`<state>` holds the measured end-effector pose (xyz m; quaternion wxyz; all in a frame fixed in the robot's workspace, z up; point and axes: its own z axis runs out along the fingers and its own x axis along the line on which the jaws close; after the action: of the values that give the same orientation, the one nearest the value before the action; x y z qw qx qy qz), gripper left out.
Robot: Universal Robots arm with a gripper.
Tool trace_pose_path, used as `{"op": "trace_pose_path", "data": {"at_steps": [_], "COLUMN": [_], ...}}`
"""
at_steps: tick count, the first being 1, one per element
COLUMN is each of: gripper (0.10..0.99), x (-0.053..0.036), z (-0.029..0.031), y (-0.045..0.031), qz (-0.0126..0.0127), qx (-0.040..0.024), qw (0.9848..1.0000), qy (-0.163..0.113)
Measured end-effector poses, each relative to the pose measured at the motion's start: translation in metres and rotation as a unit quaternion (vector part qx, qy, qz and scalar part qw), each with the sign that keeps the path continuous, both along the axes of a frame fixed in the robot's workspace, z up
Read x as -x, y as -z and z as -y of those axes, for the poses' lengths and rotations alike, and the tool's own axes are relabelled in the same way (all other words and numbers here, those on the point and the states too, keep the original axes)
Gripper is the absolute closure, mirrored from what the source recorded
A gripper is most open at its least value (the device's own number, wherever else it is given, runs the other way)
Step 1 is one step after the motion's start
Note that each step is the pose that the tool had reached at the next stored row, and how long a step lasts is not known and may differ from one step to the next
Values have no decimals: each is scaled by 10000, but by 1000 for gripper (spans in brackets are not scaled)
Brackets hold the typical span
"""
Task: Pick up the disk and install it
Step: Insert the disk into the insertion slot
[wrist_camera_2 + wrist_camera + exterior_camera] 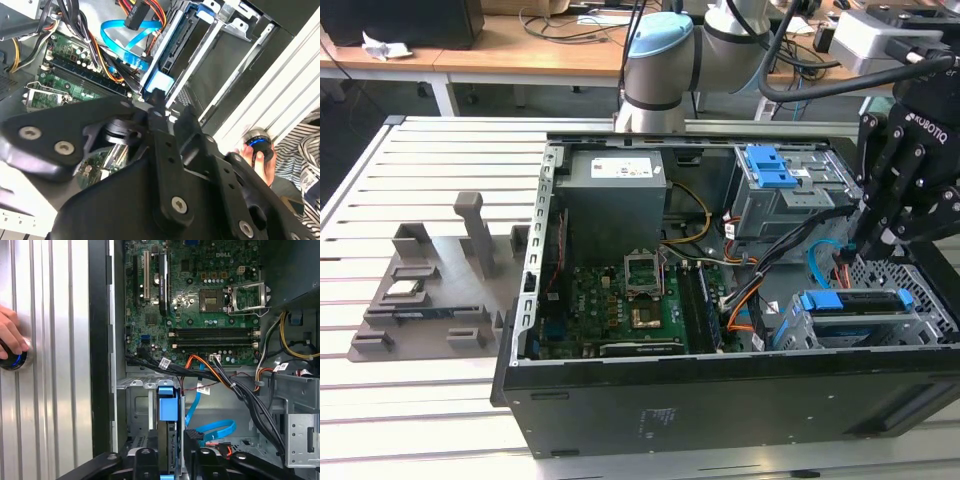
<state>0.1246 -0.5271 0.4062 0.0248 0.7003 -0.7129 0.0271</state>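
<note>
An open black desktop computer case [720, 400] is lying on its side on a pale grey slatted metal counter [430, 150], exposing a green motherboard [620, 310] at about 7 o'clock from the case's middle in the exterior view. The black multi-link end effector [855, 250] is hanging at the 3 o'clock side of that view, over the case's drive cage, with its fingers half open above the flat silver hard drive with the bright blue plastic frame [850, 303]. In the exterior view that disk is sitting on edge in the grey metal drive cage [920, 330] at roughly 4 o'clock, just below the fingertips; in the first wrist view its blue tab [168, 402] is standing in the cage slot just ahead of the end effector [170, 460]. A light blue flat data cable [215, 430] is looping beside the slot, with orange and black wiring [210, 367] nearby. A grey moulded fixture tray [430, 290] is resting on the counter at 9 o'clock, right beside the case. Wooden desks with cables [520, 40] are running along the room's far side at 12 o'clock. In the first wrist view a person's hand [10, 335] is resting on a round button with a blue glow [12, 360] on the counter.
</note>
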Motion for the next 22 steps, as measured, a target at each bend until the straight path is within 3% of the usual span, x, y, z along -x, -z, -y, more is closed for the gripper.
{"op": "trace_pose_path", "data": {"at_steps": [1,4,13,19,22], "gripper": [792,980,980,980,980], "x": [0,0,-18,-153,-315], "z": [0,0,-1,-6,-10], "y": [0,1,6,16,52], "qz": [0,0,0,-2,-6], "qx": [0,0,-2,8,42], "qw": [10000,10000,10000,10000,10000], "qy": [0,0,0,0,0]}}
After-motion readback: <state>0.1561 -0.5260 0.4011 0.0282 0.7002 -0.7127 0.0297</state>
